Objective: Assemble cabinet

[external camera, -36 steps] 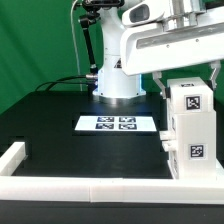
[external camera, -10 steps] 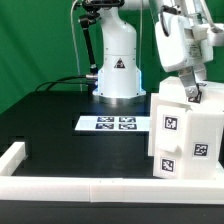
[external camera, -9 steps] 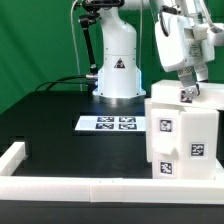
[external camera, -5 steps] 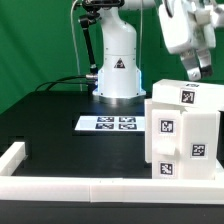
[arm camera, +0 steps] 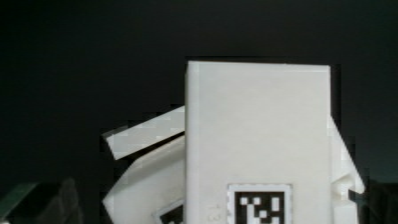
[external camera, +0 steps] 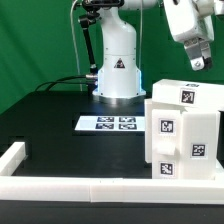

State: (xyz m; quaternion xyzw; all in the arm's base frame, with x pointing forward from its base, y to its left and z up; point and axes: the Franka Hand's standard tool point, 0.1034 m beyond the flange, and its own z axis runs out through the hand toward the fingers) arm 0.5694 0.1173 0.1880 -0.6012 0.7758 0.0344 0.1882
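The white cabinet (external camera: 181, 132) stands on the black surface (external camera: 70, 130) at the exterior view's right. It sits close to the long low white rail (external camera: 90, 187) that runs along the front edge. Black-and-white square tags show on its front and on its top. Its parts look stepped, with one block set a little in front of the other.

The end effector (external camera: 199, 63) hangs in the air above the cabinet and does not touch it. It holds nothing. Its fingers are wide apart.

The marker board (external camera: 116, 123) lies flat on the surface, to the left of the cabinet in the exterior view, in front of the robot's white base (external camera: 117, 62).

In the wrist view, the cabinet (arm camera: 249, 140) is seen from above, with one tag (arm camera: 265, 204) on it and a slanted white part sticking out at one side
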